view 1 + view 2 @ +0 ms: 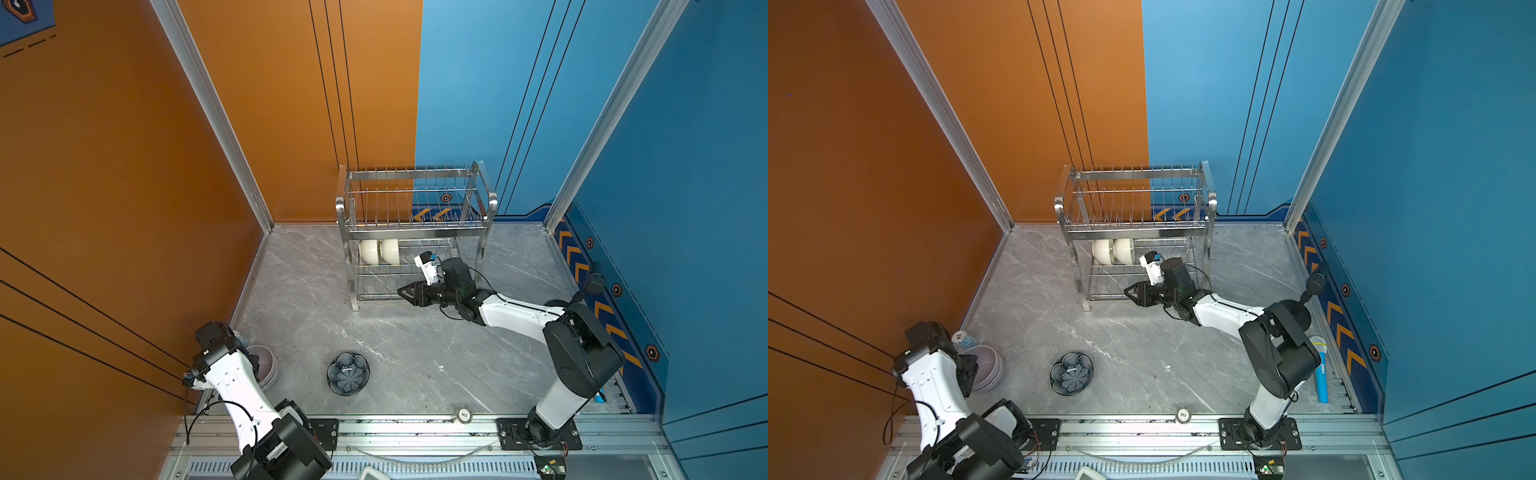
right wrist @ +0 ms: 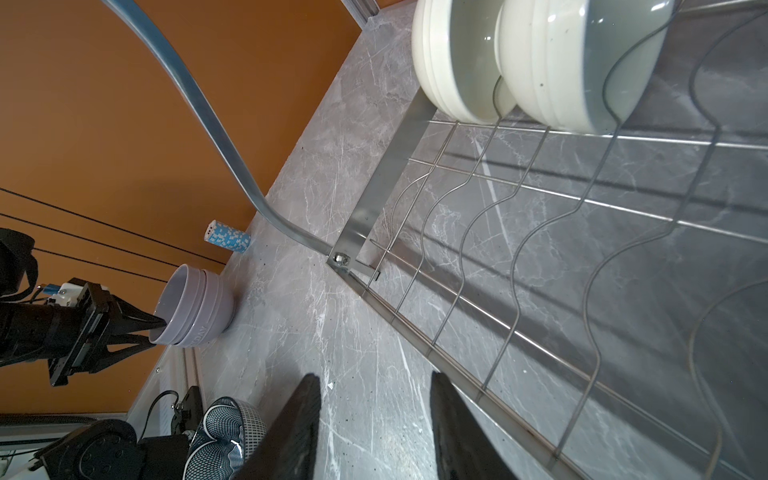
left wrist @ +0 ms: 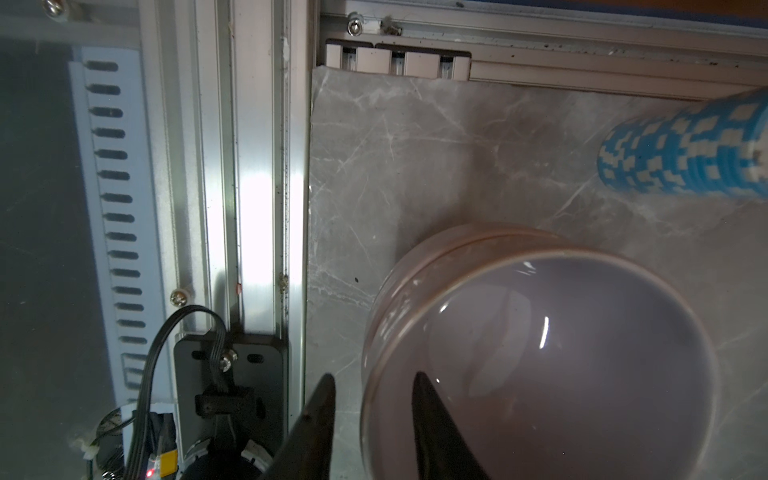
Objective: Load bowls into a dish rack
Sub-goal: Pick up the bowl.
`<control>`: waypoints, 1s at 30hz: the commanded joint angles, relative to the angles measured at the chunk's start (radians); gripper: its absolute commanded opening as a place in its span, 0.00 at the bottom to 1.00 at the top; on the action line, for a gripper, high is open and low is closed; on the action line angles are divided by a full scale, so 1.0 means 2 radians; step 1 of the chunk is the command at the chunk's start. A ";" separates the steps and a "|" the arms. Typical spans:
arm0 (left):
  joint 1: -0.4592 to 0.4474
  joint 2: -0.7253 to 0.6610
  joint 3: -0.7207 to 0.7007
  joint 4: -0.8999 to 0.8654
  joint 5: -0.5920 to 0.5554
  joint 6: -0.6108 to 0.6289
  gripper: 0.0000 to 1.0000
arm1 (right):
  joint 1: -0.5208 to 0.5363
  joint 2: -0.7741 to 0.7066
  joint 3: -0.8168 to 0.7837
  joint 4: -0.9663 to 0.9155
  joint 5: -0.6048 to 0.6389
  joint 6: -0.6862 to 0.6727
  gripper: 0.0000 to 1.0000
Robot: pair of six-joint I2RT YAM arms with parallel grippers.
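Two pale lilac bowls (image 3: 540, 353) sit stacked at the front left corner, by the orange wall. My left gripper (image 3: 374, 395) is open and straddles the top bowl's rim, one finger inside and one outside; the right wrist view shows the same for the left gripper (image 2: 156, 331). A dark blue-grey flower-rimmed bowl (image 1: 348, 373) rests on the marble floor. Two cream-white bowls (image 1: 370, 251) (image 1: 390, 251) stand on edge in the lower tier of the steel dish rack (image 1: 415, 227). My right gripper (image 1: 401, 292) is open and empty at the lower tier's front edge.
A blue-and-white patterned cylinder (image 3: 685, 153) stands just behind the lilac bowls against the orange wall. A blue microphone (image 1: 1320, 370) lies along the right wall. A small round dial (image 1: 463, 414) sits on the front aluminium rail.
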 commanded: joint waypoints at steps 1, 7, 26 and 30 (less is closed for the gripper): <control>0.005 0.003 -0.007 0.001 0.002 0.001 0.32 | -0.002 0.009 -0.005 0.013 0.002 0.002 0.45; 0.004 0.009 -0.009 0.004 0.002 0.002 0.30 | -0.001 0.011 -0.002 0.014 0.001 0.004 0.45; 0.004 0.000 0.006 0.013 0.011 0.021 0.05 | -0.001 0.019 0.011 0.012 -0.001 0.008 0.45; 0.005 -0.022 0.020 0.003 0.016 0.021 0.02 | 0.001 0.022 0.013 0.013 -0.001 0.010 0.45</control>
